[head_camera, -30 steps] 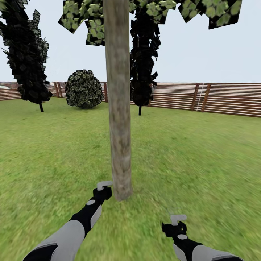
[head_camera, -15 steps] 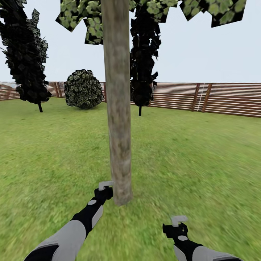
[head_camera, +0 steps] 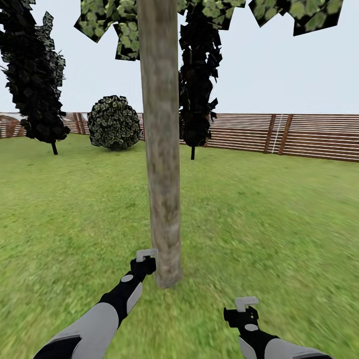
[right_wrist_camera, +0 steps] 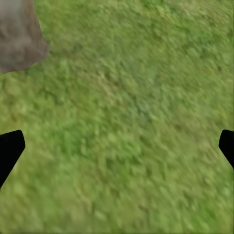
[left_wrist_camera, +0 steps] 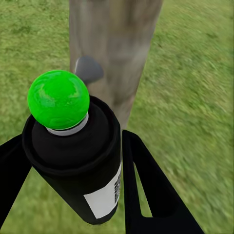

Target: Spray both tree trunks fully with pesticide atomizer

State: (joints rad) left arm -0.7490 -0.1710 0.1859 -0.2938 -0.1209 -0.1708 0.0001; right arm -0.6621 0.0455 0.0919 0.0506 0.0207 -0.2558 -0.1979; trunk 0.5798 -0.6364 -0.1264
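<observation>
A tree trunk (head_camera: 162, 149), mottled grey-brown and straight, rises from the lawn right in front of me, with leaves (head_camera: 107, 22) at the top edge. My left gripper (head_camera: 144, 262) sits just left of the trunk's base and is shut on the pesticide atomizer (left_wrist_camera: 80, 175), a black bottle with a white label and a round green top (left_wrist_camera: 58, 100). Beyond the bottle the trunk (left_wrist_camera: 114, 44) is close, with a small grey piece (left_wrist_camera: 88, 68) against it. My right gripper (head_camera: 242, 311) hangs open over grass, lower right of the trunk, its fingertips (right_wrist_camera: 9, 148) wide apart; the trunk's foot (right_wrist_camera: 17, 39) is nearby.
Green lawn (head_camera: 279, 219) spreads on all sides. A brown slatted fence (head_camera: 299, 134) runs along the back. Two dark narrow cypresses (head_camera: 35, 75) (head_camera: 197, 89) and a round bush (head_camera: 114, 122) stand in front of the fence.
The whole view has shifted slightly, so the camera moved: the trunk's base now sits a little lower and nearer. Both arms keep the same pose, the left still holding the bottle.
</observation>
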